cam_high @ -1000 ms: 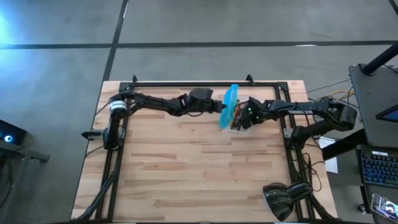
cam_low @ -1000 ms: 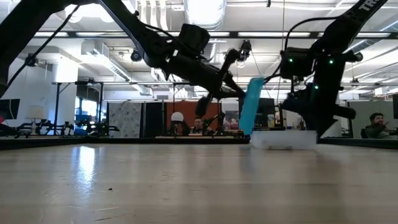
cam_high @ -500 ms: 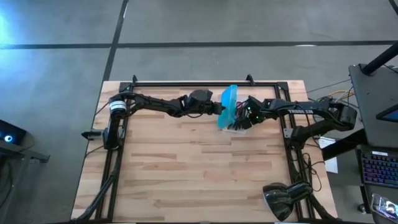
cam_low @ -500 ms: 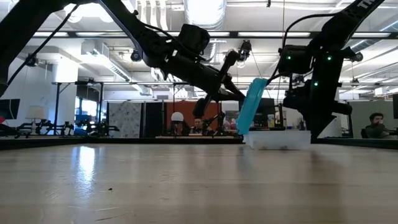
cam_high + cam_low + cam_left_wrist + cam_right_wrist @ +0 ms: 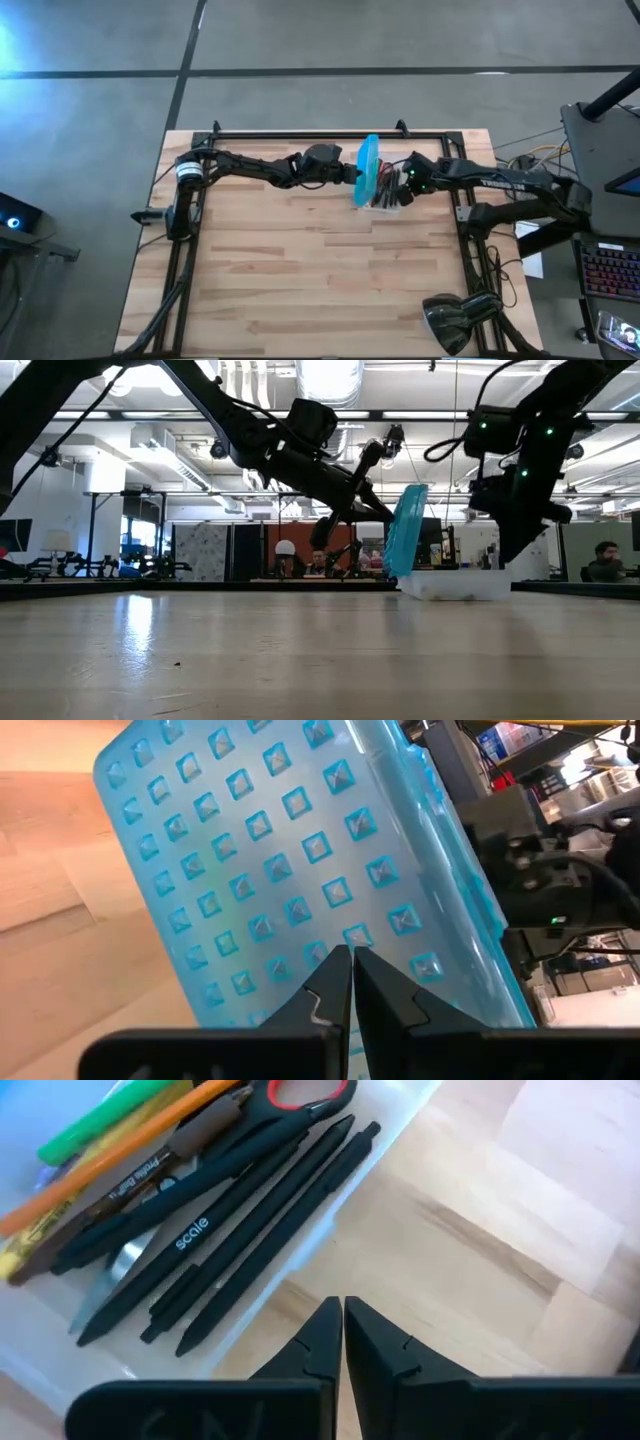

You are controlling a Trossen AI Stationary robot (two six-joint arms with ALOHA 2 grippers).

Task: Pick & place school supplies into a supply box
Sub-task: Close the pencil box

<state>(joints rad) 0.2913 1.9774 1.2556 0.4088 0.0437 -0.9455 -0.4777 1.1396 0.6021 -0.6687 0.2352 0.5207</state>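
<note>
Supply box (image 5: 378,190) sits near the far middle of the desk (image 5: 300,280), its teal lid (image 5: 405,530) standing nearly upright over the clear tray (image 5: 455,584). Left claw (image 5: 353,175), fingers together, presses its tips against the lid's bumpy outer face, so closing means pushing the lid over toward the right arm. Right claw (image 5: 405,184), fingers also together and holding nothing, hovers just beside the tray's open side. Pens (image 5: 240,1210) and red-handled scissors (image 5: 300,1095) lie lengthwise inside.
</note>
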